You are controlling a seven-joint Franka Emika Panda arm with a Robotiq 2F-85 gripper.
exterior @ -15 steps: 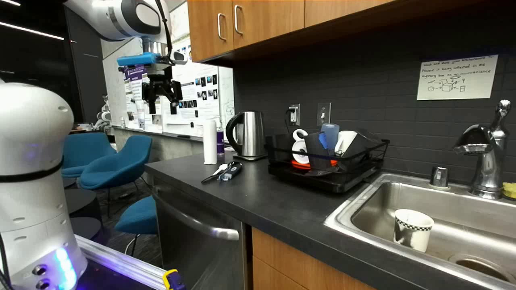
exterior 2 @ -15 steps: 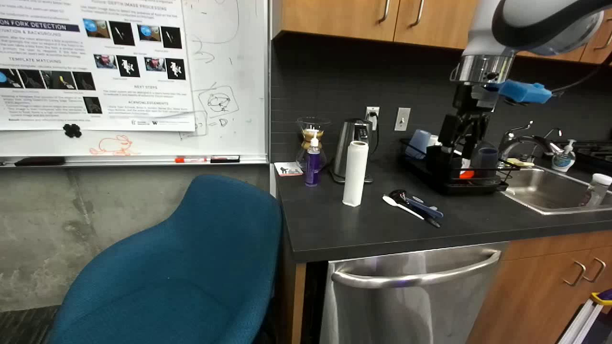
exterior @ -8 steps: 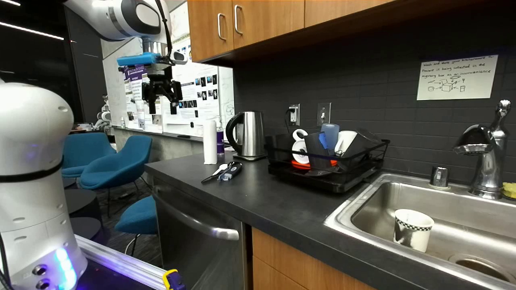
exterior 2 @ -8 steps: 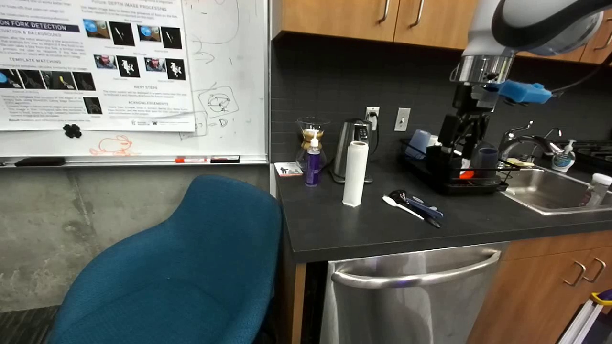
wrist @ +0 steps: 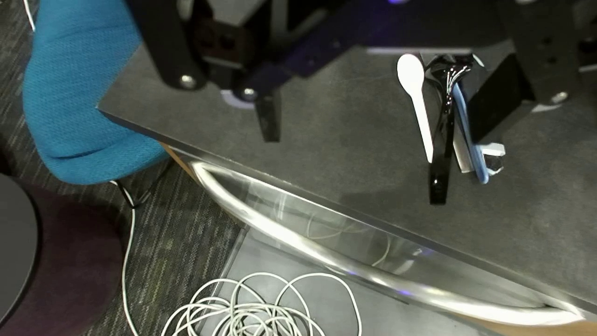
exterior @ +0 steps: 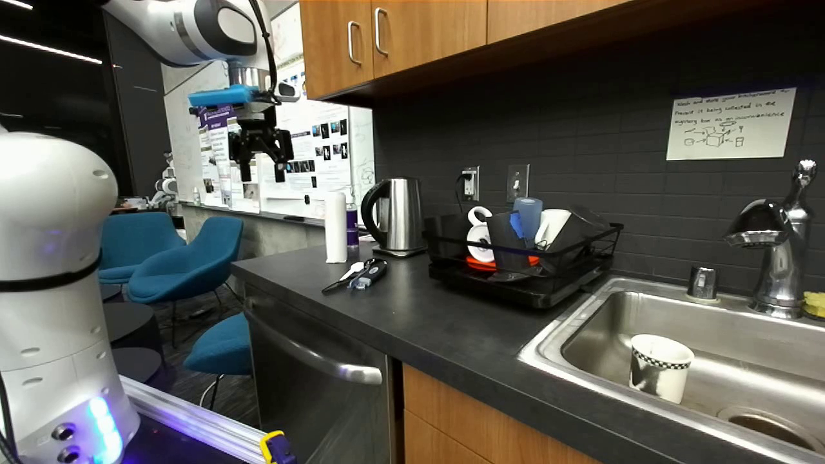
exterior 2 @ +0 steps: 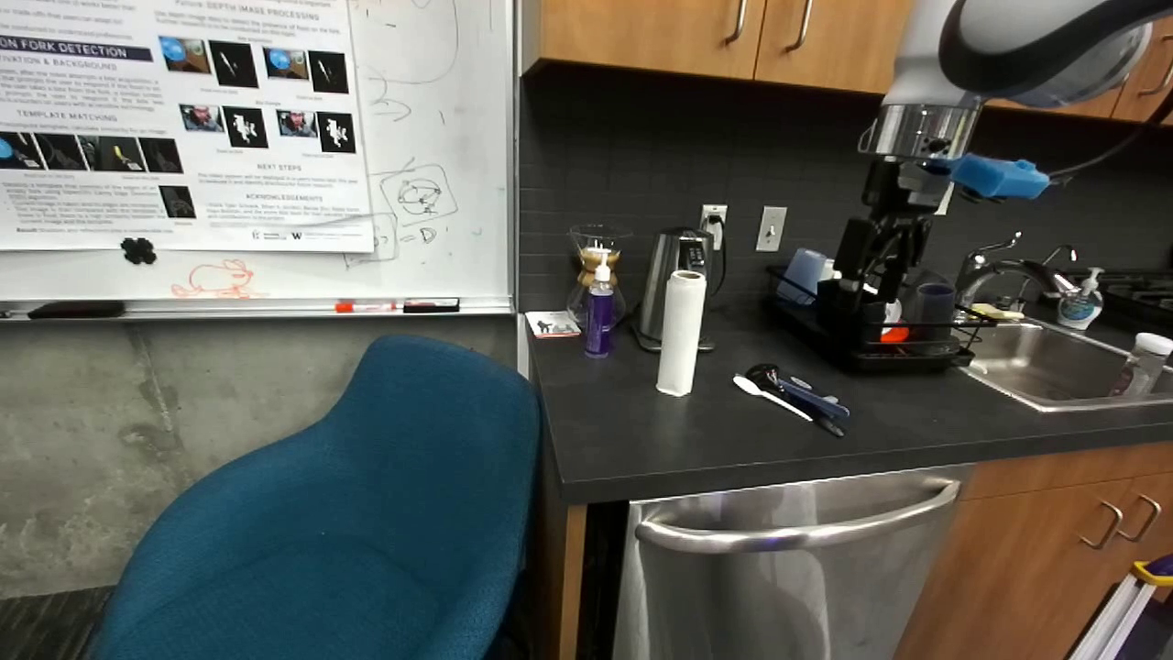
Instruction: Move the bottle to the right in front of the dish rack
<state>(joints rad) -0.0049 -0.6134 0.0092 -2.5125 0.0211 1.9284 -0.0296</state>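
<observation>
Jaws parted; bottle (exterior 2: 598,321) upright on the surface (exterior 2: 623,440), near the kettle (exterior 2: 671,284).
In an exterior view, we locate the dish rack (exterior: 541,299), loaded with white dishware (exterior: 552,227), a blue cup (exterior: 528,219) and a red item (exterior: 480,265); the sink (exterior: 728,328) contains a white cup (exterior: 660,361) with a checkered band. The bottle is partly hidden behind the white cylinder (exterior: 336,229). In an exterior view, we find the purple bottle in front of a glass carafe (exterior 2: 586,268), well apart from the dish rack; we cannot read its fill level. In the wrist view, we see the jaws spread over the surface, where a white spoon (wrist: 411,74) and a black utensil (wrist: 443,144) lie.
</observation>
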